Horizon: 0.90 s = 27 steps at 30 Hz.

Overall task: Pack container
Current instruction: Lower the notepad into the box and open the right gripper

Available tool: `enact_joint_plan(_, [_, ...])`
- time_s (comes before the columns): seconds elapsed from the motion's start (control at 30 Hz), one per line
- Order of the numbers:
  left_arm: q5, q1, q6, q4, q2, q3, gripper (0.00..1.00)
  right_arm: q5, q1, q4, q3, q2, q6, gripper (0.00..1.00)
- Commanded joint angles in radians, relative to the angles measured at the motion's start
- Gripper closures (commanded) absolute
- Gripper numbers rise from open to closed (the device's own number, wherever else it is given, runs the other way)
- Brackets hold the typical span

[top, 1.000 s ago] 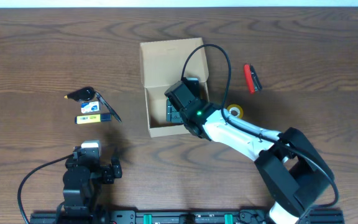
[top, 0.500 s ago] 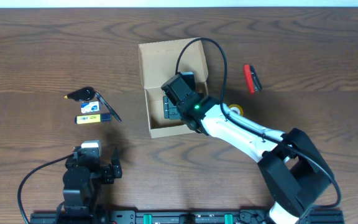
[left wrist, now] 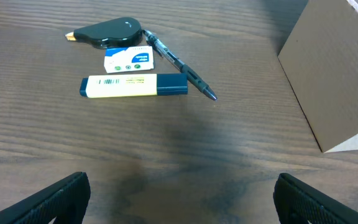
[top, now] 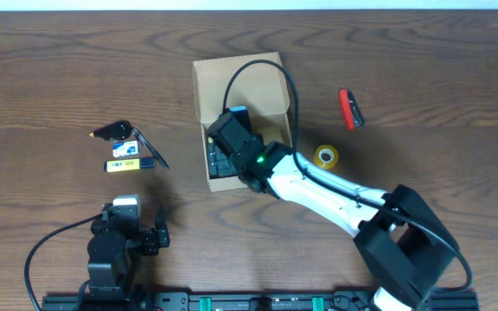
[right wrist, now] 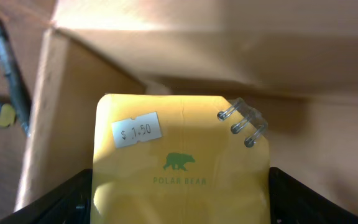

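Brown cardboard box (top: 210, 86), flap lid open, sits far-centre on the dark wood surface (top: 59, 69). Inside it the right arm's (top: 318, 186) jaws hold a yellow spiral-bound notebook (right wrist: 182, 149) printed "POLAR BEAR", price sticker "$ 1.50". The left arm's (top: 111, 246) jaws stand wide, near left.

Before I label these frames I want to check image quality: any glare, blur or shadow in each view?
Right wrist view: the yellow spiral-bound notepad is sharp, but the wall of the brown cardboard box behind it is washed out, soft. Left wrist view: crisp, a faint shadow on the dark wooden table. Overhead view: even light, no glare.
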<state>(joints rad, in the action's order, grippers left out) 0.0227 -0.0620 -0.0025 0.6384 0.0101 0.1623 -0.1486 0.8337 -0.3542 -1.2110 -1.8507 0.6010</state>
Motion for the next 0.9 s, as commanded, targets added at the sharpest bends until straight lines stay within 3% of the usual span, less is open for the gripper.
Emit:
enact_joint_plan(0.0, [-0.005,-0.004,0.006,0.002,-0.006,-0.007,0.05,-0.002,0.012,-0.003,-0.021,0.008,-0.011,0.66])
enact_joint_plan(0.2, [-0.005,-0.004,0.006,0.002,-0.006,-0.007,0.05,-0.005,0.012,-0.017,-0.021,0.008,-0.011,0.65])
enact_joint_plan(0.4, [-0.005,-0.004,0.006,0.002,-0.006,-0.007,0.05,-0.004,0.012,-0.024,-0.021,0.008,-0.011,0.42])
enact_joint_plan(0.87, [-0.005,-0.004,0.006,0.002,-0.006,-0.007,0.05,0.019,0.011,-0.024,-0.021,0.008,-0.012,0.23])
